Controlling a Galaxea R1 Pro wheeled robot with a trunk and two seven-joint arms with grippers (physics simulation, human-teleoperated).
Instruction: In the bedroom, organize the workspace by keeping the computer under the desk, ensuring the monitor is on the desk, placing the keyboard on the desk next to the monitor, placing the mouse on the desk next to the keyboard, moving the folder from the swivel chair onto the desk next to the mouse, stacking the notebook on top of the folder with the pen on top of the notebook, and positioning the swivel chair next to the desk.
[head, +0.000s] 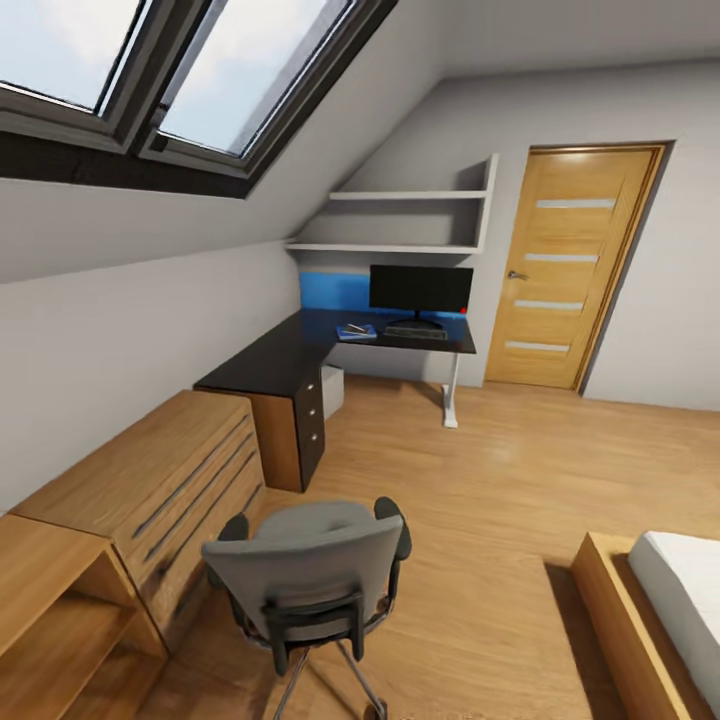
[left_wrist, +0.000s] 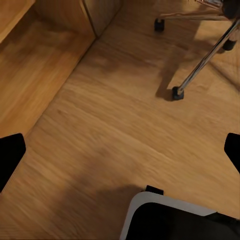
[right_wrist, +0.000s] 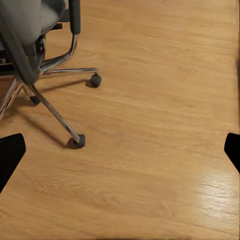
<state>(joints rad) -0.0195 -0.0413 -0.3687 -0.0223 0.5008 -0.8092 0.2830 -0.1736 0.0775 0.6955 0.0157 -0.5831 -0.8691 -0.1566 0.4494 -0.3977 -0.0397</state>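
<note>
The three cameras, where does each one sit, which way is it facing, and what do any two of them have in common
Head view: high on the robot, facing forward and down across the bedroom at the swivel chair, the desk and the monitor; no arm visible.
Left wrist view: on the left arm, aimed down at the wood floor; dark fingertips at both edges.
Right wrist view: on the right arm, aimed at the floor; fingertips at both edges.
Shared: both wrist views catch the chair's castored base.

Head overlooks room; wrists face chair-base (right_wrist: 75, 141) floor.
</note>
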